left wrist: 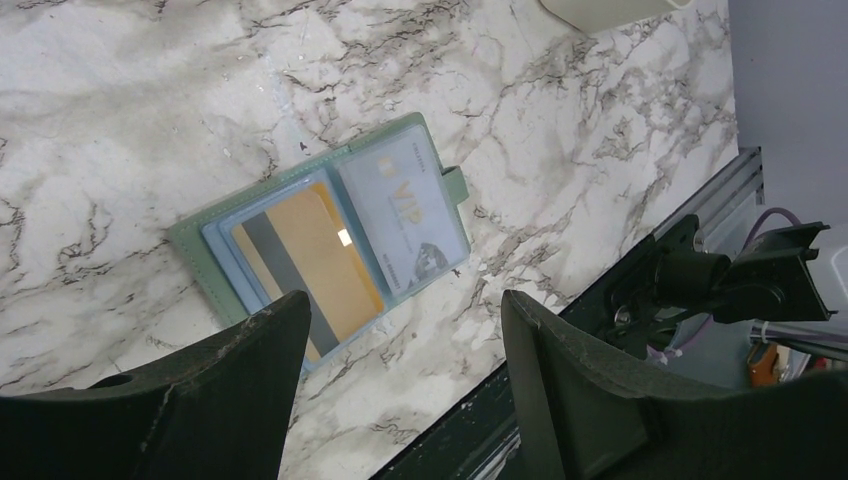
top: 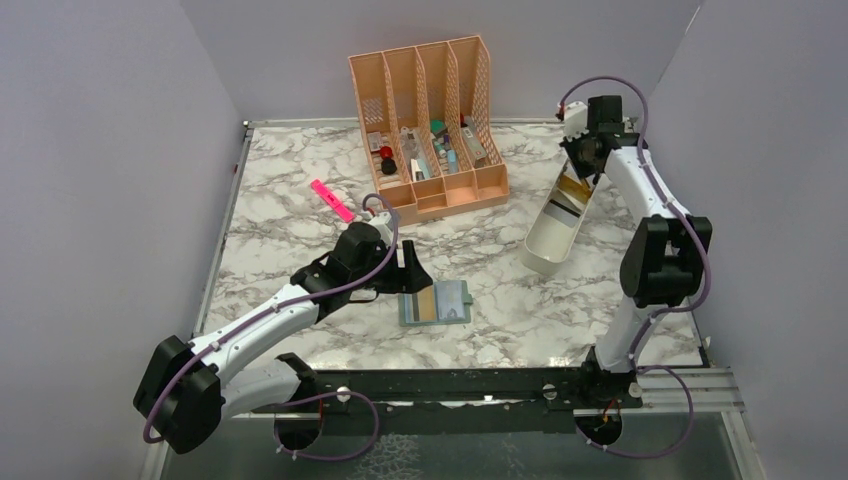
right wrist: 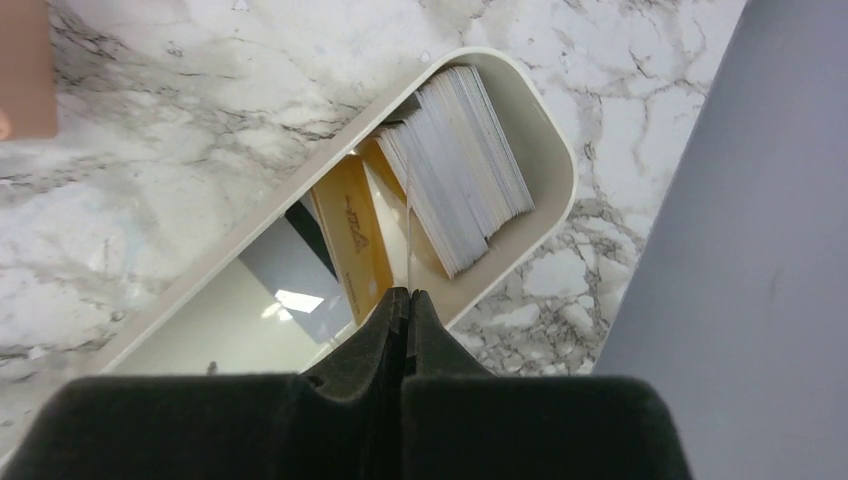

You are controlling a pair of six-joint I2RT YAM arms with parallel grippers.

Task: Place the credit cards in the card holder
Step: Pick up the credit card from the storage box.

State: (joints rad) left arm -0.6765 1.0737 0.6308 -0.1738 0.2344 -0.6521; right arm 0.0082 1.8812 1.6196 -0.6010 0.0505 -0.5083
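The card holder (top: 435,303) lies open on the marble near the front. In the left wrist view the card holder (left wrist: 215,225) shows a gold credit card (left wrist: 310,260) in one clear pocket and a pale VIP card (left wrist: 405,210) in the other. My left gripper (left wrist: 405,330) hovers open just beside it, with nothing between the fingers. My right gripper (right wrist: 407,295) is shut on a thin credit card (right wrist: 408,235) seen edge-on, above the far end of the white tray (right wrist: 573,190). A stack of pale cards (right wrist: 465,150), a gold card (right wrist: 360,240) and a grey card (right wrist: 295,280) lie in the tray.
A peach slotted organizer (top: 430,120) with small items stands at the back centre. A pink highlighter (top: 332,200) lies to its left. The white tray (top: 545,250) sits at an angle on the right. Grey walls close in on both sides.
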